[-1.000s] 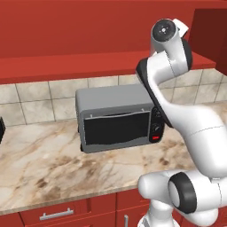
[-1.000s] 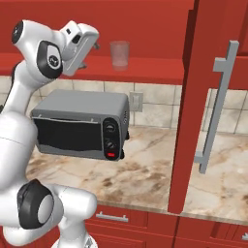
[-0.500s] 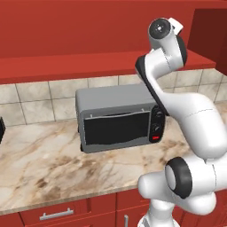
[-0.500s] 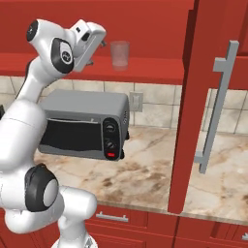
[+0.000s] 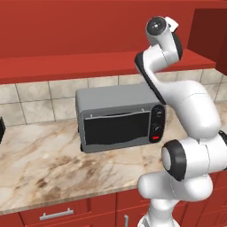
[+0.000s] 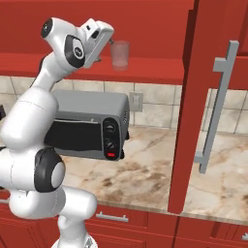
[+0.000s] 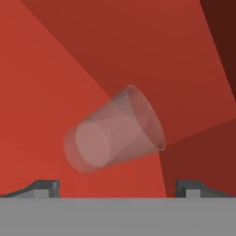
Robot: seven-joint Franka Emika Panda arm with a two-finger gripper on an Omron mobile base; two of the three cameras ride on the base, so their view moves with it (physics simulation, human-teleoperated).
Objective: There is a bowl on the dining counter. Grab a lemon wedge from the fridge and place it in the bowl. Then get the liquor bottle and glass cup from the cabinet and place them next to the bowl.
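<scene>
My hand (image 6: 107, 39) is spread wide and holds nothing; the cup (image 6: 119, 54) stands on the cabinet (image 6: 145, 29) shelf just ahead of it, between my fingertips' lines. It looks light, rigid, slick and breakable, so I'd pinch its walls mid-height. Its clear glass blurs the rim; the bottle is hidden from me

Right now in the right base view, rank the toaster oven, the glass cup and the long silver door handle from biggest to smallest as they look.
1. toaster oven, clearly the largest.
2. silver door handle, taller than the oven but thin, and nearer the camera, so its rank is unsure.
3. glass cup, smallest, standing in the cabinet.
</scene>
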